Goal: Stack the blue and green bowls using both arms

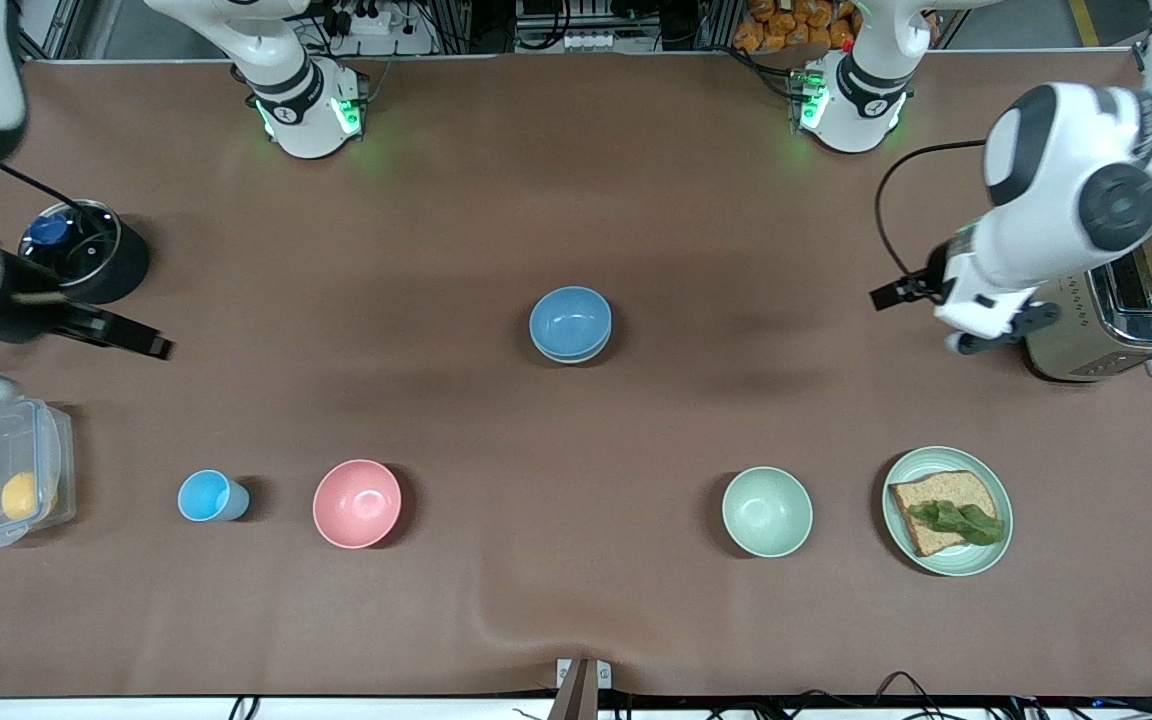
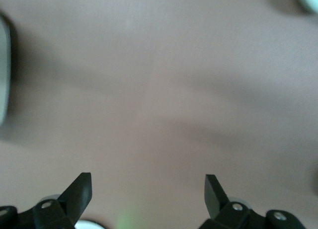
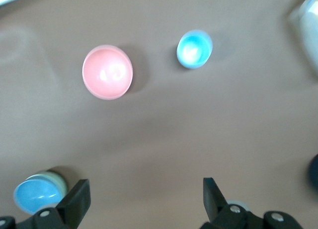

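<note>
open table around blue bowl (image 1: 570, 322) | pink bowl (image 1: 357, 503), mint bowl (image 1: 767, 511) nearer camera

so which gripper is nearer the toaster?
Left. The left gripper hangs right beside the toaster, jaws open. The right gripper is at the right arm's end of the table, by the black pot, jaws open.

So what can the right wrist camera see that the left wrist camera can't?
Only the right wrist view shows the pink bowl, the little blue cup and the blue bowl sitting in the green bowl. Only the left wrist view shows mostly bare table, with blurry edges of things I cannot name. Both show brown table and a pair of open black fingers: the right gripper in one, the left gripper in the other.
</note>
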`<state>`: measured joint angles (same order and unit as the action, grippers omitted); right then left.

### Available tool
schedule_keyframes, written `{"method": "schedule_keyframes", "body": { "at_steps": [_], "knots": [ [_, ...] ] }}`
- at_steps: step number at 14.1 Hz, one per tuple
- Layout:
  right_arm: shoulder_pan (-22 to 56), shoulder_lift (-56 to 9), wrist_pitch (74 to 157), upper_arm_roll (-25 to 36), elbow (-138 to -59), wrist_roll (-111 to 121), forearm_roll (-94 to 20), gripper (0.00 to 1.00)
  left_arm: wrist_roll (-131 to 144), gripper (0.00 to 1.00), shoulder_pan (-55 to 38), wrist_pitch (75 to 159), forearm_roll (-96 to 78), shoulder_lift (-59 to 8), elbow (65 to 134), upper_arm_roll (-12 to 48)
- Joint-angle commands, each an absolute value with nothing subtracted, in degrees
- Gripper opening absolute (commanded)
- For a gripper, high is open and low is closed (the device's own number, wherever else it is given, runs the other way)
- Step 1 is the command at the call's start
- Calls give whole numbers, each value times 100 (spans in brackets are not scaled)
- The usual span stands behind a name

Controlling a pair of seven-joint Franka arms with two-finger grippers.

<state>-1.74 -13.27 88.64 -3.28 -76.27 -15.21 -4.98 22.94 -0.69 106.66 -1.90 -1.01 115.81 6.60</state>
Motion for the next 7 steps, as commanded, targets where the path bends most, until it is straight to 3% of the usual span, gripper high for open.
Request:
{"method": "schedule_keyframes", "body": {
  "at_steps": [1,7],
  "knots": [
    [-263,-1066,8789,-404,-7496,-1214,-307,100,1095,100,-70,11046,-211,-35,11383,213],
    [-290,-792,9140,-378,-7760,752,-123,100,-193,100,9,11408,192,-96,10610,272]
  ]
}}
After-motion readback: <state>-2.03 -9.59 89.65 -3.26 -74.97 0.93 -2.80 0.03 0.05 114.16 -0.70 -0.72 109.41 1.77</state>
